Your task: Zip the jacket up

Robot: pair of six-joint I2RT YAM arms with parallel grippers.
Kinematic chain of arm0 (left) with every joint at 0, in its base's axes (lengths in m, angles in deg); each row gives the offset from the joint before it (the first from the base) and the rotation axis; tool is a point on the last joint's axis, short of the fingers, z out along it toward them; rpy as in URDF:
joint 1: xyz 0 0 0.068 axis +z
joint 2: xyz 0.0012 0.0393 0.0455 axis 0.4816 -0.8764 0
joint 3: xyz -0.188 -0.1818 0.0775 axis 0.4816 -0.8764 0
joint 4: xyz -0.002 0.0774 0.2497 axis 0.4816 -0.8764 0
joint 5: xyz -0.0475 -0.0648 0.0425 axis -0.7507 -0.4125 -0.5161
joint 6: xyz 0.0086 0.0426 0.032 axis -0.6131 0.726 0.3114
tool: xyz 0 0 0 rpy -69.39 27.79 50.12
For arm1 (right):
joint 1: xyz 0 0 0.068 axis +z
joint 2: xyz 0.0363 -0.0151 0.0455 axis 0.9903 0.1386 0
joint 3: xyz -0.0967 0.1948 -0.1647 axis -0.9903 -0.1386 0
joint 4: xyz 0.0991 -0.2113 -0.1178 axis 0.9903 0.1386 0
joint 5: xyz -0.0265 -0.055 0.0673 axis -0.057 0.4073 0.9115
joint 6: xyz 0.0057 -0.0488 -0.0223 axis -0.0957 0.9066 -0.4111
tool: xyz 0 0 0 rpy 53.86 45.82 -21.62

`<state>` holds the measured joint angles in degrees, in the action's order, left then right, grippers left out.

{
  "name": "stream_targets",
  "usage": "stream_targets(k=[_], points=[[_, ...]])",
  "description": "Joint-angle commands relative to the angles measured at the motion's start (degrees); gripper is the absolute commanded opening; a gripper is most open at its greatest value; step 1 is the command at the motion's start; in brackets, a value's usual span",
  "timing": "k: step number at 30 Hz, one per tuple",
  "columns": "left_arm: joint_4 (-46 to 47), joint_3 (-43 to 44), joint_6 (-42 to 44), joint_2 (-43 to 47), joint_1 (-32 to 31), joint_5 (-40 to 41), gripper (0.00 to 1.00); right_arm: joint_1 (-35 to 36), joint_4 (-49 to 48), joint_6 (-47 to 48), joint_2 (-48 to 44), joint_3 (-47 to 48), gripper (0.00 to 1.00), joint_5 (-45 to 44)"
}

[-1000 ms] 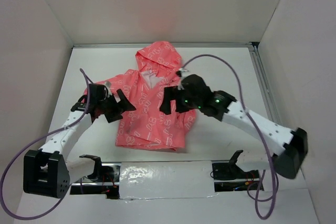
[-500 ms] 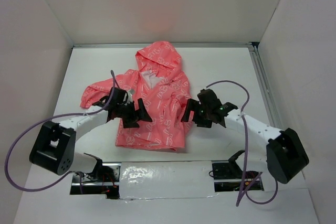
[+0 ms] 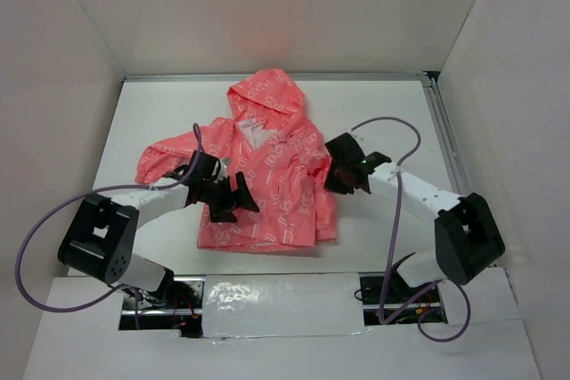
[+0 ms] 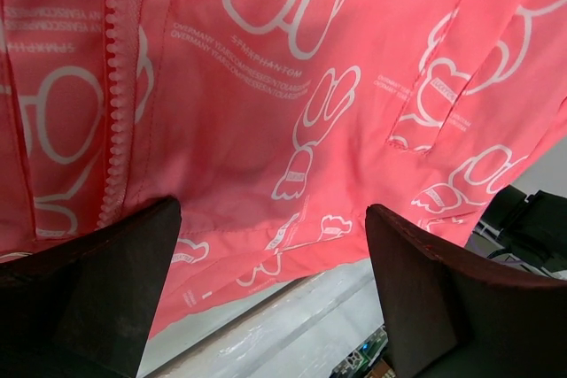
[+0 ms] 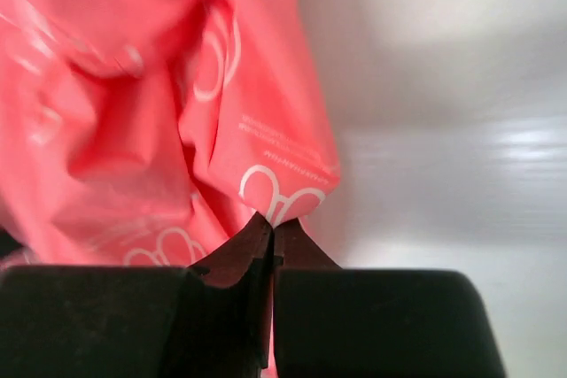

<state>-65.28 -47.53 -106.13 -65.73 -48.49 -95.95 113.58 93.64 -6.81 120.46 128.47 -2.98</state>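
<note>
The coral-pink hooded jacket (image 3: pixel 267 166) lies flat mid-table, hood toward the back and its left sleeve spread out. My left gripper (image 3: pixel 233 200) hovers open over its lower left front. In the left wrist view, printed fabric (image 4: pixel 292 86) fills the frame, with the zipper teeth (image 4: pixel 113 86) running down the left side and the hem between my fingers (image 4: pixel 97 289). My right gripper (image 3: pixel 337 171) sits at the jacket's right side. In the right wrist view it (image 5: pixel 270 226) is shut, pinching a fold of the pink fabric (image 5: pixel 266 130).
White walls close in the table on three sides. A metal rail (image 3: pixel 445 149) runs along the right edge. Purple cables (image 3: pixel 383 126) loop above both arms. A taped strip (image 3: pixel 276 300) and exposed electronics (image 4: pixel 363 356) lie along the near edge.
My right gripper has moved back to the jacket's right side and shut on the fabric. The left gripper slid over the lower front, still open. The left sleeve is now uncovered.
</note>
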Motion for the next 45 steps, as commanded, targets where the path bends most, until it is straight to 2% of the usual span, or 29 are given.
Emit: stream_targets(k=[1,2,3,4,6,7,8,9,10,11,14,17,18,20,21,24,25,28,32,33,34,37,39,42,45], points=[[-0.73,0.62,1.32,-2.53,-0.07,4.94,0.99,-2.54,8.18,4.4,-4.7,9.71,0.0,-17.28],[-0.82,0.63,1.58,-2.8,-0.16,4.86,0.99,-3.16,12.12,6.94,-4.35,11.56,0.0,-21.05],[-1.0,1.15,1.75,-2.89,-0.16,4.85,0.99,-4.29,13.46,8.7,-3.74,15.58,0.0,-29.96],[-1.26,1.33,1.67,-2.89,-0.07,4.94,0.99,-4.57,13.73,14.38,-3.3,17.19,0.0,-34.05],[-1.09,1.94,2.19,-2.45,-0.25,4.33,0.99,-4.83,9.8,21.34,-1.71,19.31,0.0,-46.84],[-0.91,2.21,2.89,-2.01,-0.68,3.98,0.99,-5.79,6.3,27.55,0.03,20.53,0.04,-51.19],[-0.82,2.38,2.9,-1.57,-0.95,3.63,0.99,-5.8,4.87,30.05,1.09,21.42,0.08,-51.23],[-0.82,2.65,3.16,-0.96,-1.21,3.45,0.99,-6.67,4.69,31.21,3.37,23.86,0.45,-53.49],[-0.82,2.74,3.25,-0.52,-1.56,3.27,0.99,-7.03,5.21,30.96,4.61,24.93,0.93,-53.87],[-0.82,3.26,3.6,0.01,-2.52,2.92,0.99,-7.03,6.6,29.48,5.58,26.07,1.0,-54.3],[-1.61,4.49,4.22,2.82,-4.55,2.39,0.99,-6.33,11.62,21.39,6.73,27.67,1.0,-52.21],[-3.46,5.37,4.39,7.99,-6.4,2.65,0.99,-3.52,10.14,17.34,1.56,23.64,1.0,-43.97],[-4.16,5.29,4.31,11.23,-6.83,2.66,0.99,-2.73,9.0,16.29,-2.2,22.23,1.0,-34.98],[-5.47,4.67,3.52,15.37,-7.54,3.61,0.99,-0.62,4.26,14.62,-8.35,17.05,1.0,-25.35],[-6.44,4.41,2.73,19.05,-7.63,4.23,0.99,-0.18,0.16,14.17,-10.22,13.12,1.0,-15.04],[-12.83,3.53,-2.18,25.38,-7.19,11.52,0.99,0.61,-10.29,11.98,-15.75,5.64,1.0,0.23],[-14.43,3.01,-3.16,26.28,-6.15,12.93,0.99,1.49,-12.52,11.19,-16.55,4.13,1.0,8.36],[-18.13,1.51,-6.23,27.79,-1.75,13.65,0.99,5.69,-19.83,6.45,-16.05,1.04,1.0,14.58],[-19.1,-0.77,-6.94,29.53,1.68,14.17,0.99,10.01,-17.48,5.46,-11.3,5.16,1.0,13.02],[-19.63,-1.39,-7.47,30.33,2.3,14.87,0.99,11.24,-16.68,5.12,-11.2,6.56,1.0,9.97],[-19.55,-1.83,-7.47,31.2,2.39,14.96,0.99,14.47,-15.46,5.55,-11.72,7.36,1.0,-0.85],[-18.58,-3.15,-7.65,35.16,2.65,14.7,0.99,20.2,-7.63,2.06,-13.56,11.93,1.0,-25.3],[-18.31,-3.41,-7.82,37.18,3.0,15.74,0.99,20.92,-5.86,-2.24,-14.8,12.64,1.0,-27.59],[-18.23,-3.42,-8.35,38.16,3.71,16.37,0.99,16.19,-9.03,-3.14,-13.24,12.98,1.0,-21.9],[-19.36,-2.63,-9.66,37.54,4.5,17.07,0.99,15.11,-3.5,-2.62,-8.76,18.42,1.0,-16.78]])
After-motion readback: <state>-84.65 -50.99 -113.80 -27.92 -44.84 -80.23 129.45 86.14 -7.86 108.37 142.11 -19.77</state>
